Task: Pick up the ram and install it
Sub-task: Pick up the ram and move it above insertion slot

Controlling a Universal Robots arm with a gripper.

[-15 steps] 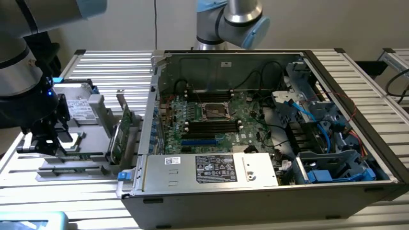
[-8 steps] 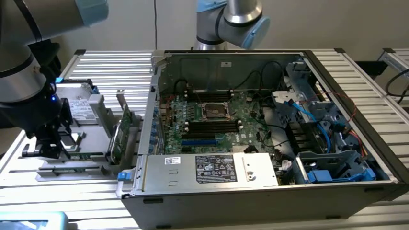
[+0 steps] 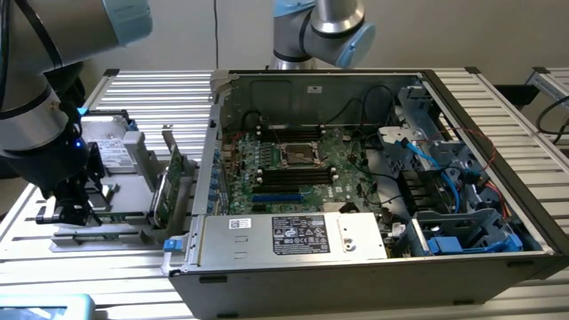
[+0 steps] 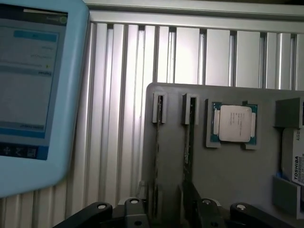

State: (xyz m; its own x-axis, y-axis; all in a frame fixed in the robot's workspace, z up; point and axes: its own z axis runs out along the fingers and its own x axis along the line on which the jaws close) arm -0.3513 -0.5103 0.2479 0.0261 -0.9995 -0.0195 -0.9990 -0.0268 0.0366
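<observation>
Grey tray (image 4: 237,180) holds the ram (image 4: 189,142) on edge in a slot, and we see the end effector (image 4: 170,211) open, poised just above that tray.

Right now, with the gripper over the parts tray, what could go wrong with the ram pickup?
1. The ram stands edge-on close beside a second thin stick; the open gripper might clip or grab the wrong one.
2. The processor lies in the neighbouring pocket of the grey tray; a sideways drift could brush it.
3. Loose cables cross the open case near the memory slots; they might snag a carried stick.
</observation>
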